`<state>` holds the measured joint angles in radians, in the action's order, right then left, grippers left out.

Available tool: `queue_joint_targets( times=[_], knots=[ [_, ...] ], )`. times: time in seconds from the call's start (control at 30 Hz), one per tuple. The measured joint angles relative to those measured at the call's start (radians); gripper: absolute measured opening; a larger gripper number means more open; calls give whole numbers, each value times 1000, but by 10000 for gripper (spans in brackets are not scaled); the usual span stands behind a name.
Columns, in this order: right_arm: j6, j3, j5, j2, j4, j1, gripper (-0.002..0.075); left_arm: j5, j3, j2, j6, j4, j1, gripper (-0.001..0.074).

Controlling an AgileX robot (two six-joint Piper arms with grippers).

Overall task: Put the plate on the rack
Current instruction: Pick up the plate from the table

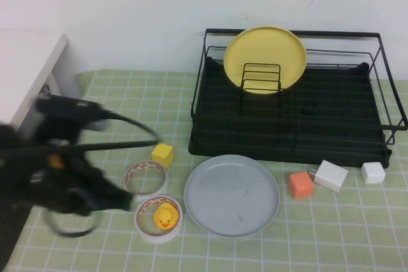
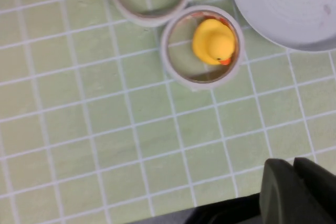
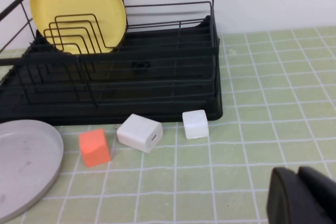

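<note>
The light grey plate [image 1: 231, 195] lies flat on the green checked cloth, in front of the black wire rack [image 1: 287, 146]. It also shows in the left wrist view [image 2: 286, 3] and the right wrist view [image 3: 23, 163]. The rack [image 3: 157, 113] holds a yellow plate [image 1: 264, 52] upright against its dividers. My left gripper [image 1: 124, 200] is blurred at the left, over the cloth beside two tape rolls, and its fingers [image 2: 281, 182] are shut and empty. My right gripper [image 3: 297, 174] is out of the high view, shut and empty, over bare cloth right of the rack.
Left of the plate are two tape rolls [image 1: 145, 178], one [image 1: 159, 218] with a yellow duck [image 1: 166, 216] inside it, and a yellow cube [image 1: 162, 154]. Right of it are an orange cube [image 1: 300, 185], a white charger [image 1: 331, 175] and a white cube [image 1: 373, 172].
</note>
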<state>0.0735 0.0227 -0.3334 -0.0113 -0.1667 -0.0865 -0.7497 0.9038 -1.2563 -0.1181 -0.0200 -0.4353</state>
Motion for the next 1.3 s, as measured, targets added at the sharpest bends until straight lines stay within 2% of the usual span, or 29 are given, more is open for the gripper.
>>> queue_joint_targets(
  times=[0.07, 0.13, 0.3, 0.37, 0.47, 0.57, 0.83, 1.07, 1.3],
  knots=[
    [0, 0, 0, 0, -13, 0, 11, 6, 31, -67, -38, 26, -45, 26],
    [0, 0, -2, 0, -22, 0, 11, 10, 78, -137, -55, 35, -71, 79],
    [0, 0, -2, 0, -23, 0, 11, 18, 213, -328, -72, 32, -84, 295],
    [0, 0, -2, 0, -23, 0, 11, 25, 257, -399, -84, 28, -84, 356],
    [0, 0, -2, 0, -23, 0, 11, 63, 312, -490, -117, 25, -84, 398],
    [0, 0, -2, 0, -24, 0, 11, 105, 354, -575, -138, 25, -84, 395],
    [0, 0, -2, 0, -24, 0, 11, 158, 437, -765, -145, -31, -84, 308],
    [0, 0, -2, 0, -24, 0, 11, 163, 514, -858, -142, -87, -74, 308],
    [0, 0, -2, 0, -26, 0, 11, 162, 531, -924, -16, -245, 1, 311]
  ],
)
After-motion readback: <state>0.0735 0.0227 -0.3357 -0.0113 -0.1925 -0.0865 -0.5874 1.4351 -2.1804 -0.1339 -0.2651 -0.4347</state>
